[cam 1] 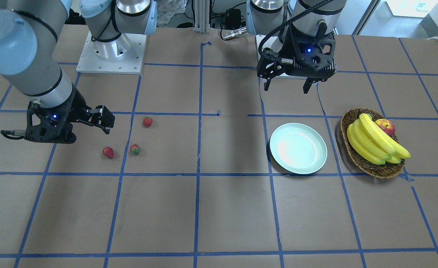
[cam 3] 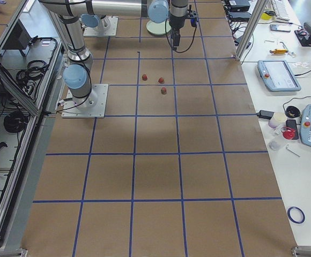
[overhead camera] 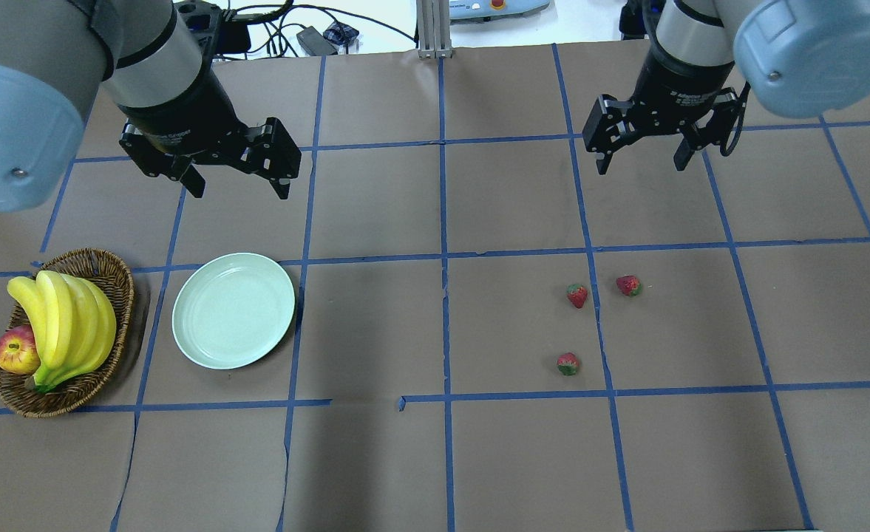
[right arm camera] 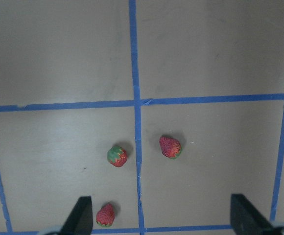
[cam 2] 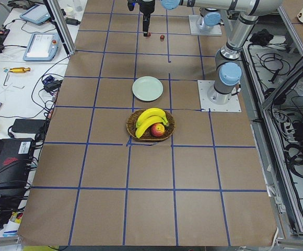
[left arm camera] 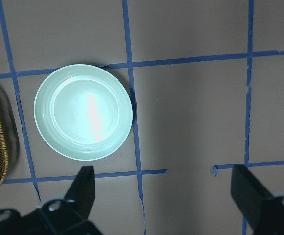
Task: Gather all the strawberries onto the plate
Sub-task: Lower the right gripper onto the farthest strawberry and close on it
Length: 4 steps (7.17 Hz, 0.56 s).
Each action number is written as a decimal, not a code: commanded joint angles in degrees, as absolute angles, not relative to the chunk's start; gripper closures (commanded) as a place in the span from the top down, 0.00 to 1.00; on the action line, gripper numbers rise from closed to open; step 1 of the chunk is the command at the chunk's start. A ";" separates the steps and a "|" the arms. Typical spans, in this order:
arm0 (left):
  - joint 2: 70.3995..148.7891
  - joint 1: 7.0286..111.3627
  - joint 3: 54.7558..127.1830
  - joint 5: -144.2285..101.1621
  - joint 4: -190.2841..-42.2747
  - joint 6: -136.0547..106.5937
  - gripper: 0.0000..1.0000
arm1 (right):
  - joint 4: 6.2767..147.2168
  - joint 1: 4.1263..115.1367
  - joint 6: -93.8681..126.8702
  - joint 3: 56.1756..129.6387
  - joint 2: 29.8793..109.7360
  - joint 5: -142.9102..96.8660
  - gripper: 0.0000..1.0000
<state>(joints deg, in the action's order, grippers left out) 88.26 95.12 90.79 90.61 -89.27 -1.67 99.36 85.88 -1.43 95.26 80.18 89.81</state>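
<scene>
Three strawberries [overhead camera: 577,295] lay on the table [overhead camera: 435,458], well apart from the plate [overhead camera: 233,310], left gripper [overhead camera: 239,185] and right gripper [overhead camera: 641,164] hovered spread wide, grasping nothing

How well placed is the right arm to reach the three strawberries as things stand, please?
Probably yes. The right gripper hangs open above the table. The strawberries lie close by on its side, apart from one another, and nothing stands between them and it.
</scene>
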 commanded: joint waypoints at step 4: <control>88.15 95.19 91.67 90.62 -89.21 -1.67 1.00 | 123.80 82.36 -8.25 115.63 74.00 93.25 1.00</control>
